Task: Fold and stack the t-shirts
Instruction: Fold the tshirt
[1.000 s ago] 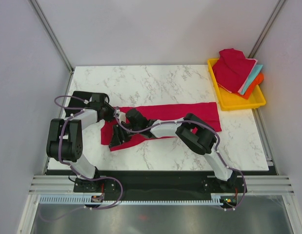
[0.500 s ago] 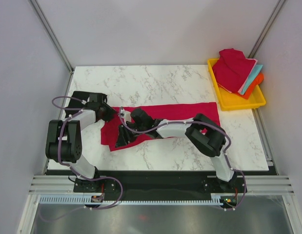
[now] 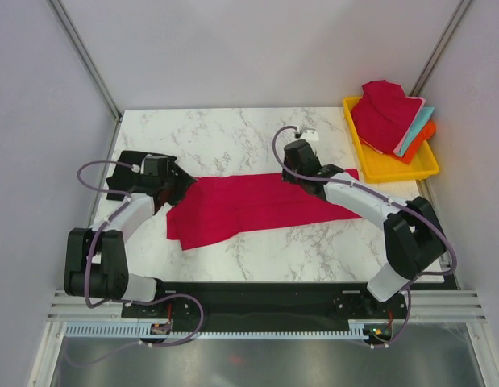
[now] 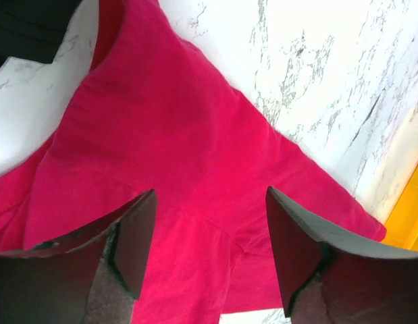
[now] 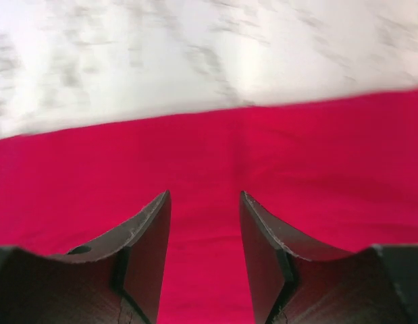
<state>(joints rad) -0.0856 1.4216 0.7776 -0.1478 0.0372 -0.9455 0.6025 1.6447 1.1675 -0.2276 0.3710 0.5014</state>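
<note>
A crimson t-shirt [image 3: 249,205] lies folded into a long strip across the middle of the marble table. My left gripper [image 3: 178,184] is open at the strip's left end, just above the cloth [image 4: 195,175]. My right gripper [image 3: 291,176] is open over the strip's far edge right of centre; the red cloth [image 5: 209,169] fills the gap between its fingers. A pile of more t-shirts [image 3: 386,113], crimson on top with teal and orange edges showing, sits in the yellow tray. A folded black shirt lies at the table's left.
The yellow plastic tray [image 3: 394,171] stands at the table's far right corner. Grey walls and metal posts [image 3: 84,56] close in the table on three sides. Purple cables loop from both arms.
My right arm has swung from the strip's left part to its far edge right of centre. My left gripper has risen a little. The shirt's left end lies flatter.
</note>
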